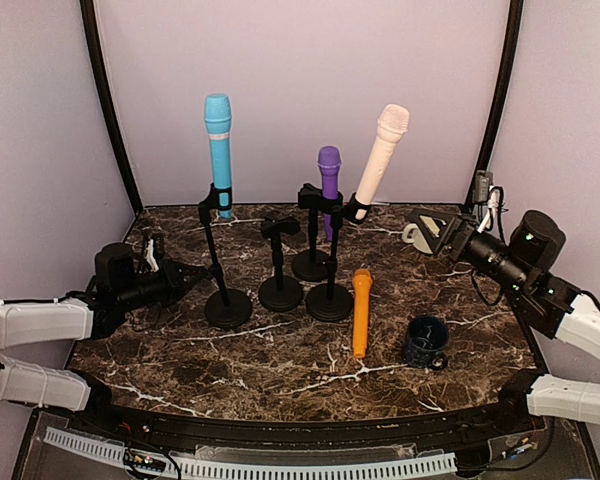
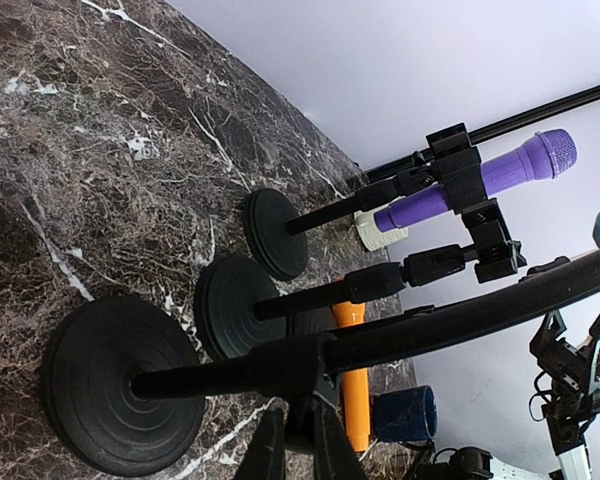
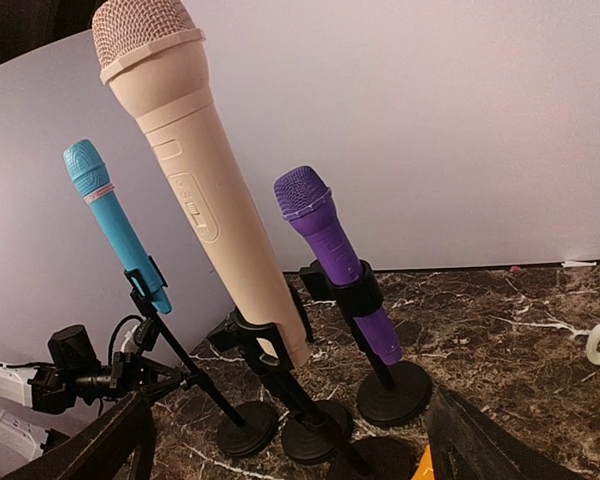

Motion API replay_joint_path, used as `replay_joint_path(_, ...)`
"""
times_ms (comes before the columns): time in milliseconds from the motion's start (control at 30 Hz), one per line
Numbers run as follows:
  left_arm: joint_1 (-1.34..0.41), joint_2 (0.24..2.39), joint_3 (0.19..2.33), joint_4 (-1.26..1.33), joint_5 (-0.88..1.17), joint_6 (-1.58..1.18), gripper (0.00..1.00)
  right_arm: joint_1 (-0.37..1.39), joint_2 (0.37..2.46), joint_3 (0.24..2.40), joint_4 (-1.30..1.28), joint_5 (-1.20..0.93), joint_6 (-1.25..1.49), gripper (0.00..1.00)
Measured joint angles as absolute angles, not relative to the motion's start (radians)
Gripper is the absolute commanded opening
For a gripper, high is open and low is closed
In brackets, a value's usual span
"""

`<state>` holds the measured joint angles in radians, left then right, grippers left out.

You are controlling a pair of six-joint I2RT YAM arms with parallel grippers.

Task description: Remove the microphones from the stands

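Note:
Four black stands are grouped at mid-table. The left stand holds a blue microphone upright. My left gripper is shut on this stand's pole partway up, well above the round base. A purple microphone and a cream microphone sit clipped in two other stands; the fourth stand has an empty clip. My right gripper hangs open at the right, facing the cream microphone, with nothing between its fingers.
An orange microphone lies flat on the marble table in front of the stands. A dark blue cup stands to its right. A small cream object sits at the back right. Pale walls close the back and sides.

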<state>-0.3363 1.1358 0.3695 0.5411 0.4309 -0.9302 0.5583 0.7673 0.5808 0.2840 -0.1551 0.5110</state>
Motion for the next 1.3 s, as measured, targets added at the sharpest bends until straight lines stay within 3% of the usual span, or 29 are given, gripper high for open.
replay_joint_path(400, -0.334, 1.165, 0.350, 0.611, 0.456, -0.990, 0.01, 0.558, 0.765, 0.581, 0.283, -0.133, 0.518, 0.95)
replay_joint_path(467, -0.334, 1.165, 0.346, 0.620, 0.456, -0.996, 0.06, 0.558, 0.765, 0.581, 0.282, -0.132, 0.518, 0.95)
replay_joint_path(667, -0.334, 1.156, 0.345, 0.601, 0.456, -0.981, 0.38, 0.558, 0.758, 0.577, 0.281, -0.129, 0.519, 0.95)
replay_joint_path(867, -0.334, 1.115, 0.361, 0.513, 0.447, -0.921, 0.54, 0.558, 0.755, 0.566, 0.279, -0.129, 0.519, 0.95)
replay_joint_path(967, -0.334, 1.097, 0.374, 0.498, 0.443, -0.901, 0.54, 0.558, 0.755, 0.565, 0.278, -0.129, 0.519, 0.95)
replay_joint_path(1300, -0.334, 1.163, 0.377, 0.538, 0.454, -0.916, 0.37, 0.558, 0.756, 0.565, 0.278, -0.129, 0.519, 0.95)
